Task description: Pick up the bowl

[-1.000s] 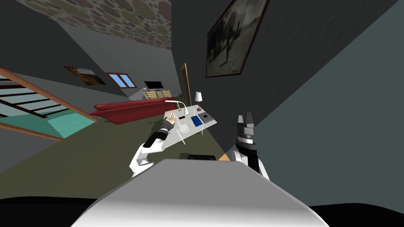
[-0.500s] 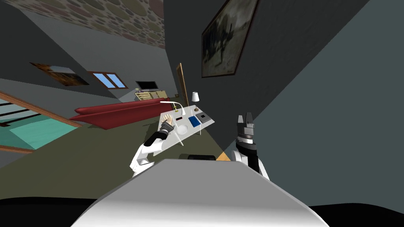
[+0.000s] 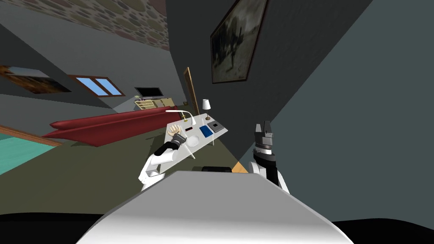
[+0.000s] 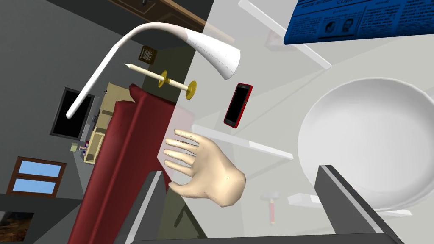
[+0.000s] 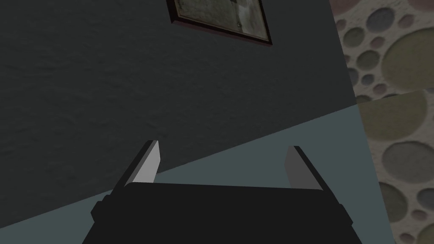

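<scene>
A shallow white bowl [image 4: 373,144] sits on a pale, see-through table [image 4: 262,59]; the head view shows the bowl [image 3: 193,141] near the table's [image 3: 180,156] middle. My left gripper [image 4: 246,199] hovers open just short of the bowl. One finger [image 4: 343,199] overlaps the bowl's near rim, the other [image 4: 146,203] is beside a pale model hand [image 4: 203,173] that lies between them. In the head view the left gripper [image 3: 179,137] is over the table beside the bowl. My right gripper [image 5: 220,163] is open and empty, raised by the dark wall [image 3: 263,129].
On the table lie a red phone [image 4: 237,105], a candle in a brass holder [image 4: 169,80], a curved white lamp [image 4: 178,38] and a blue printed paper [image 4: 360,21]. A hammer [image 4: 271,207] shows beneath the tabletop. A red sofa [image 3: 106,125] stands beyond the table, and the wall runs along its right.
The whole head picture has swung, so I have turned: the room slid left. My left arm stays stretched to the table by the bowl. The right arm has not moved.
</scene>
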### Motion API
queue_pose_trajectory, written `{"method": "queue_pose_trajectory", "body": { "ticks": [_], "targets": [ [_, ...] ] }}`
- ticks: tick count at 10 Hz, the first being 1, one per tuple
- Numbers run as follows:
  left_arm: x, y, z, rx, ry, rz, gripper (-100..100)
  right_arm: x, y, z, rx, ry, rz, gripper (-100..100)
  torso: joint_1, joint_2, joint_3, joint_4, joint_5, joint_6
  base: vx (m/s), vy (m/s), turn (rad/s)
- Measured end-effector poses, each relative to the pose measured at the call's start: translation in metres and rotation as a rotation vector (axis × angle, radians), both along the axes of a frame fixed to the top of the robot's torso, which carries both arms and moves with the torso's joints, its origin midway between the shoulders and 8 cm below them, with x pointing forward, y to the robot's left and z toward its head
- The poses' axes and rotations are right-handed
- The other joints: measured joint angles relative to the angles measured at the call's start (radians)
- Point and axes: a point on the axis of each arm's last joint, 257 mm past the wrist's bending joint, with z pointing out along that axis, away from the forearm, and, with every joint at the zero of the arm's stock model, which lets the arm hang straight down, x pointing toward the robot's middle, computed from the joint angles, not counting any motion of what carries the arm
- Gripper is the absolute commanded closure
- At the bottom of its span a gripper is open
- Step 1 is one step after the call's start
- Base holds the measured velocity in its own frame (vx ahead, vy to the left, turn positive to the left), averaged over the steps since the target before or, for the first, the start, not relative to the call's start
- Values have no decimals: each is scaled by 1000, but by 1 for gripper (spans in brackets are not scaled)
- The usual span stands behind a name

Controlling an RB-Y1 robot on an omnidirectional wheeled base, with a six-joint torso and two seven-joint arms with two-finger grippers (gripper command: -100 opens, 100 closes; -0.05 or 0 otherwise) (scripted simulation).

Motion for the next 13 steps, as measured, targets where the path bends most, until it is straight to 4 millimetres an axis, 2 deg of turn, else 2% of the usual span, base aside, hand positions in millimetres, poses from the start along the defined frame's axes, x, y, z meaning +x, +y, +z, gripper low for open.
{"method": "queue_pose_trajectory", "body": {
  "ticks": [7,13],
  "targets": [
    [-29,22,-60,-165,190,109,-100,0,0,0,0,0,0,0,0,-1,-1,0,0,0,31,13,-159],
    [-67,30,-108,-298,347,204,-100,0,0,0,0,0,0,0,0,-2,-1,0,0,0,40,20,-144]
  ]
}}
